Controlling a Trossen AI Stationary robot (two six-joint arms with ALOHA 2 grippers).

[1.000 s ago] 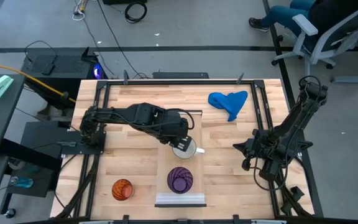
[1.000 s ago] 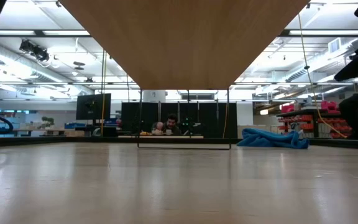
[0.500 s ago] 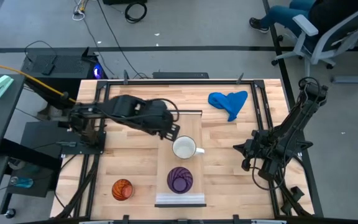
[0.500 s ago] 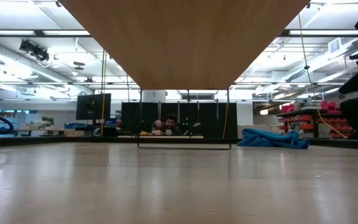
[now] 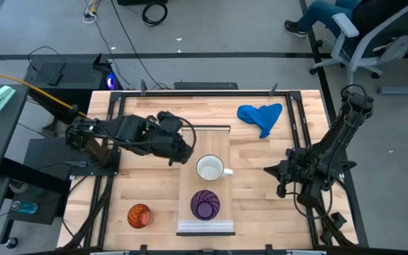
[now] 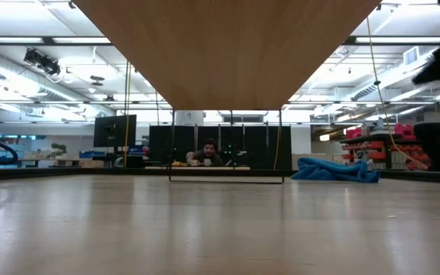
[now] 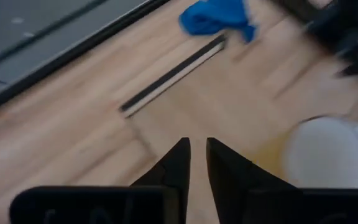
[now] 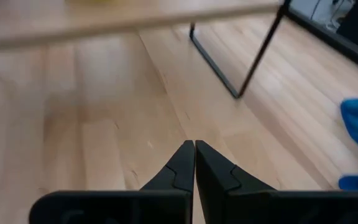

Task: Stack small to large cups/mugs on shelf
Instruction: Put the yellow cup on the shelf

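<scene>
The white mug (image 5: 210,168) stands upright on the middle of the shelf (image 5: 214,145); it also shows in the left wrist view (image 7: 328,152). The purple ribbed cup (image 5: 205,204) stands on the shelf nearer its near end. The orange ribbed cup (image 5: 139,215) stands on the tabletop, left of the shelf. My left gripper (image 5: 184,156) (image 7: 197,152) hovers just left of the mug, empty, with its fingers a narrow gap apart. My right gripper (image 5: 268,170) (image 8: 194,149) is shut and empty, right of the shelf.
A blue cloth (image 5: 261,117) lies on the tabletop at the far right, and also shows in the low view (image 6: 334,169). The shelf stands raised on thin dark legs (image 8: 253,56). A dark frame runs around the table's edges.
My left gripper has drawn back from over the white mug toward the table's left edge and a little toward the far edge. The mug stays upright on the shelf where it was.
</scene>
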